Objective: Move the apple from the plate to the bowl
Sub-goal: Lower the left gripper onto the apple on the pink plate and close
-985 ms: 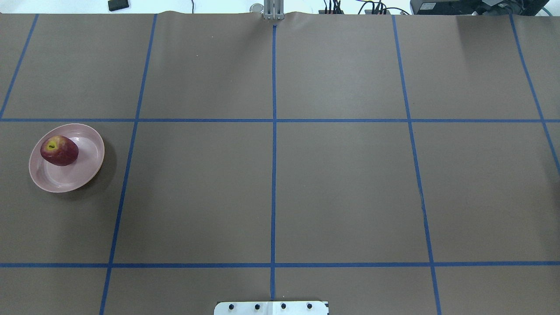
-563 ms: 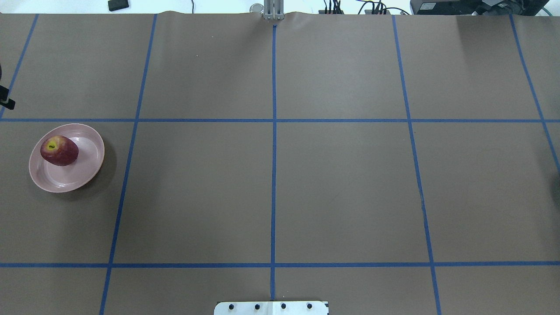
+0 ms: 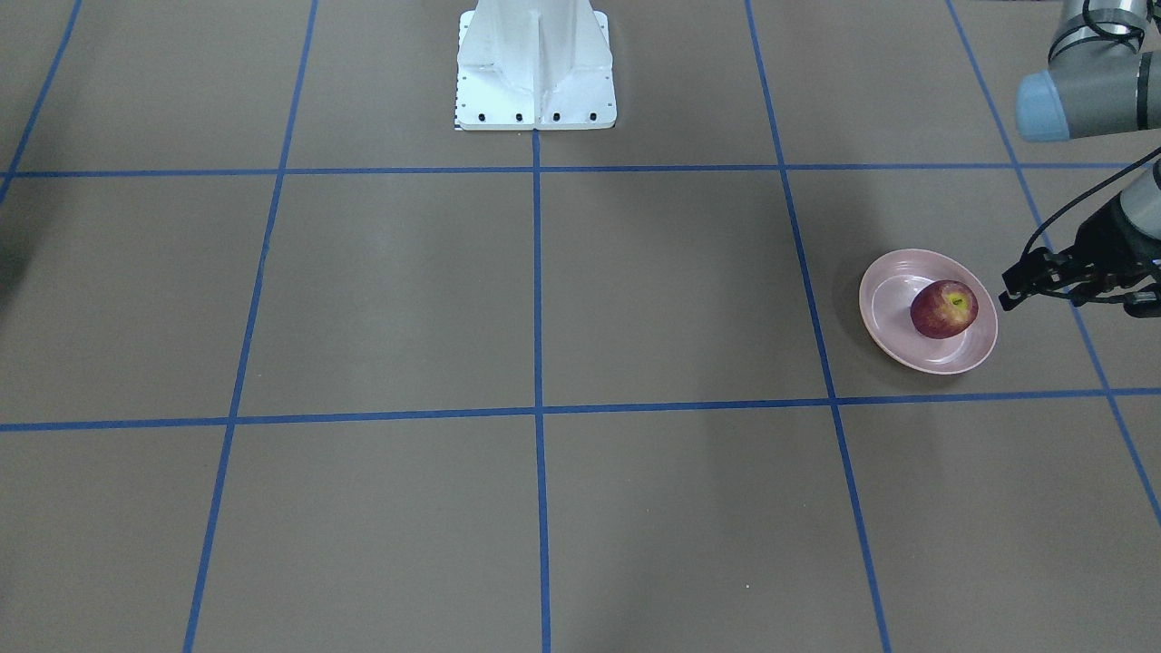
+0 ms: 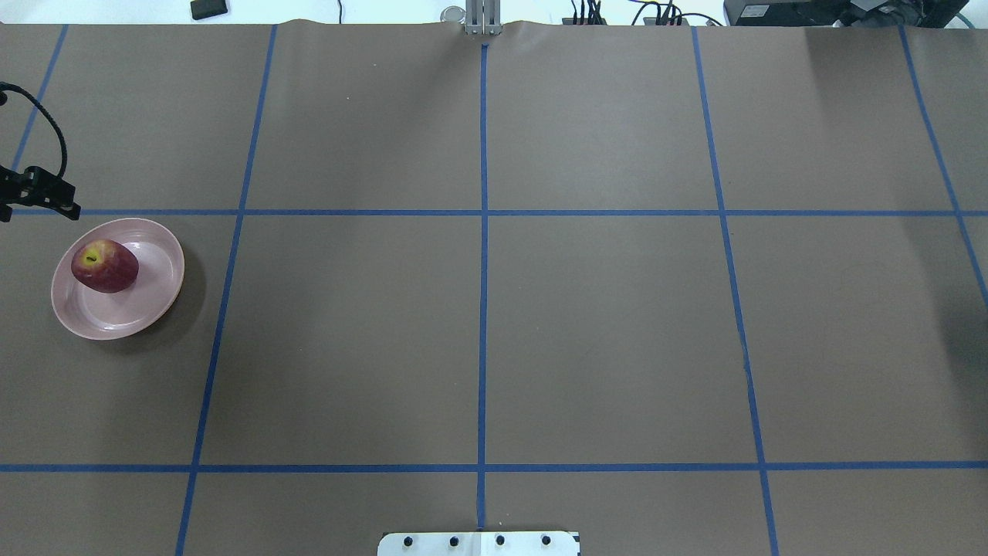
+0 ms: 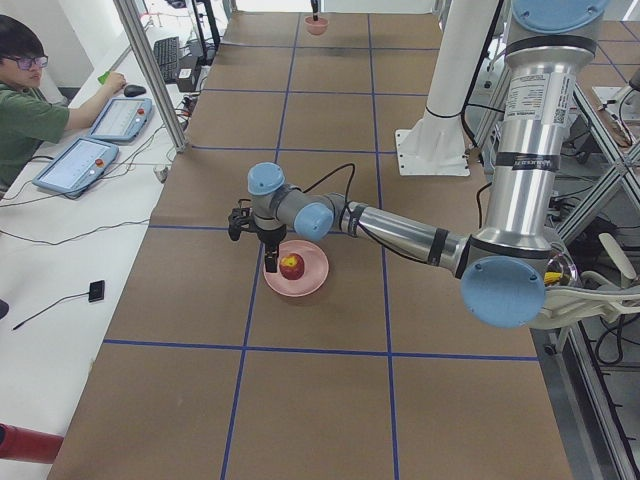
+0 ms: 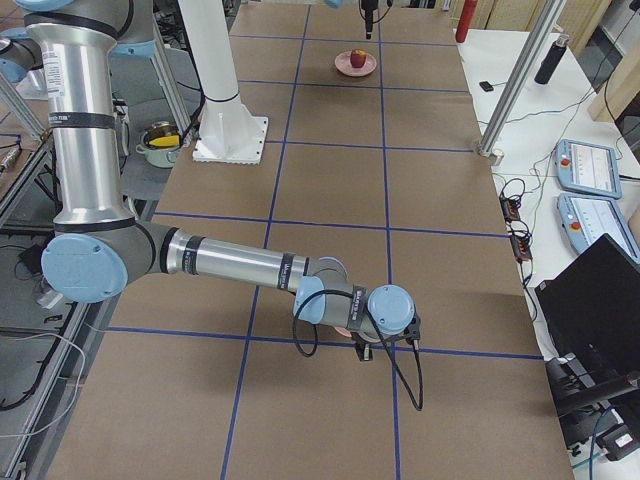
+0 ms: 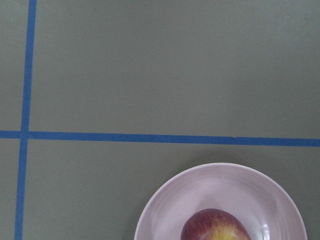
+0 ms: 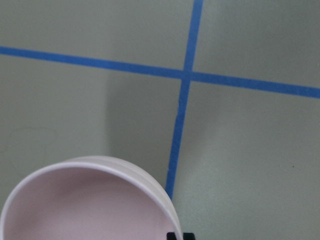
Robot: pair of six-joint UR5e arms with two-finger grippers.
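Note:
The dark red apple [image 4: 104, 265] lies on the pale pink plate [image 4: 147, 301] at the table's left; both also show in the front view, apple [image 3: 943, 308] and plate [image 3: 884, 313]. My left gripper [image 5: 270, 264] hangs at the plate's rim beside the apple; it is open. Its wrist [image 4: 38, 193] reaches in at the overhead view's left edge. The left wrist view shows the apple [image 7: 215, 227] at the bottom, no fingers. The small pink bowl [image 8: 75, 200] is held up off the table at the far right end [image 5: 316, 26]. My right gripper [image 6: 365, 345] is closed on it.
The brown table carries a blue tape grid. The white robot base [image 3: 535, 63] stands at the middle of the robot's side. An operator [image 5: 30, 110] sits with tablets [image 5: 75, 165] beyond the far edge, by a metal post [image 5: 150, 70].
My left arm's wrist has come into the overhead view from the left edge and moved toward the plate. The apple and plate have not moved.

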